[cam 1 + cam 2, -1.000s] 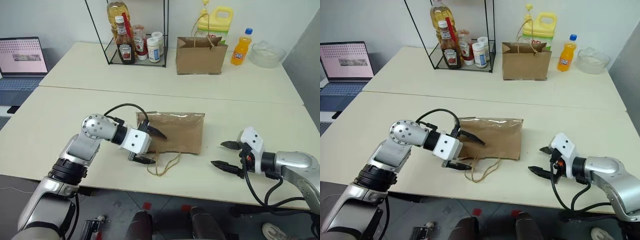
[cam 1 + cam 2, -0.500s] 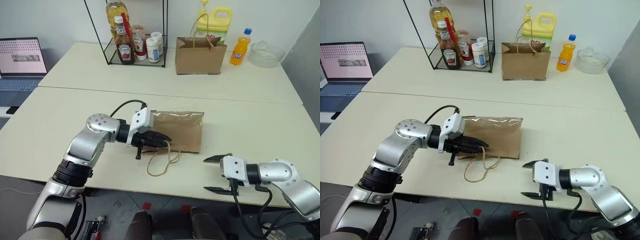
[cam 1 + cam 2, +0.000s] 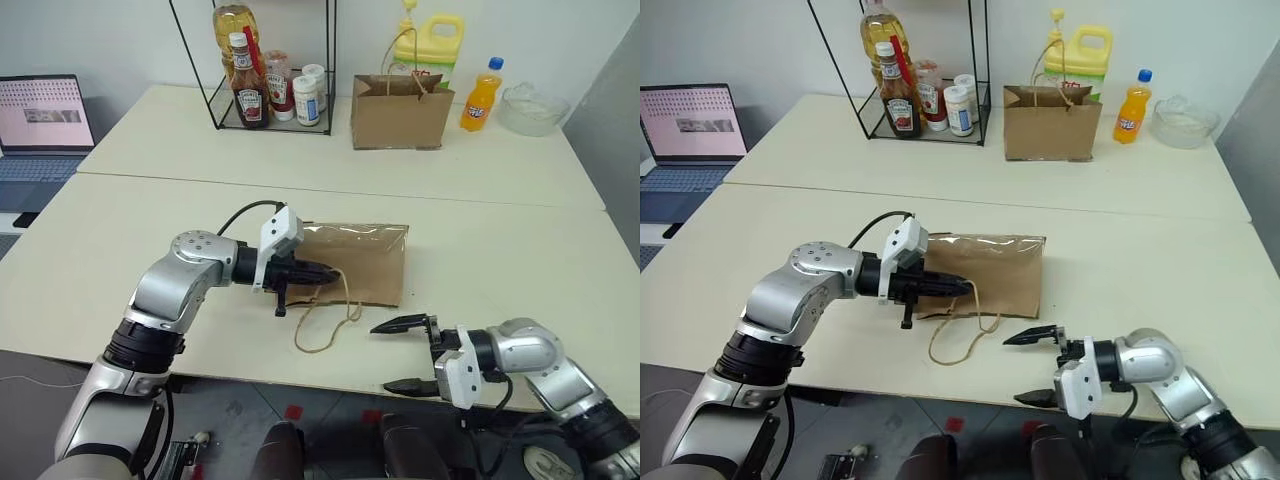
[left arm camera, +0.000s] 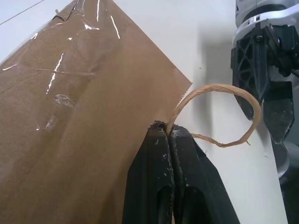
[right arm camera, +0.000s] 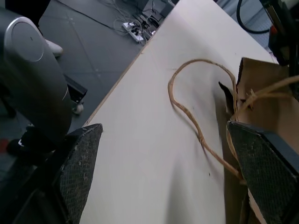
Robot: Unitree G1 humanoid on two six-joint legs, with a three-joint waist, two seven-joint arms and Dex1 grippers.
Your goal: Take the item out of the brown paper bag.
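Where the two cream tables [image 3: 300, 150] meet in a seam, the near one carries the brown paper bag [image 3: 365, 262], which lies flat on its side with its open mouth toward the table's front edge and a strip of clear, glossy tape across its far end. Beyond the seam stand a black wire rack [image 3: 268, 70] holding a ketchup bottle [image 3: 247, 88] and small jars, a smaller boxy paper bag [image 3: 400, 108] standing upright, a yellow jug [image 3: 432, 45] behind it, an orange soda bottle [image 3: 481, 95] and a clear glass bowl [image 3: 532, 108]. An open laptop [image 3: 38, 125] sits off to the robot's left.

The left gripper [image 3: 325, 270] reaches in from the left over the bag's front edge; its two black fingers [image 4: 161, 177] are pressed together, pinching one of the twine handles [image 4: 224, 116] clear of the paper's rim, so that loop arches up off the table. The other twine loop [image 3: 322, 330] lies slack on the tabletop (just in front of the bag).

The right gripper [image 3: 405, 355] hangs at the table's front edge, near the bag's right front corner but apart from it, its fingers spread wide and holding nothing.

The cola bottle cannot be made out; the bag hides whatever is inside it.
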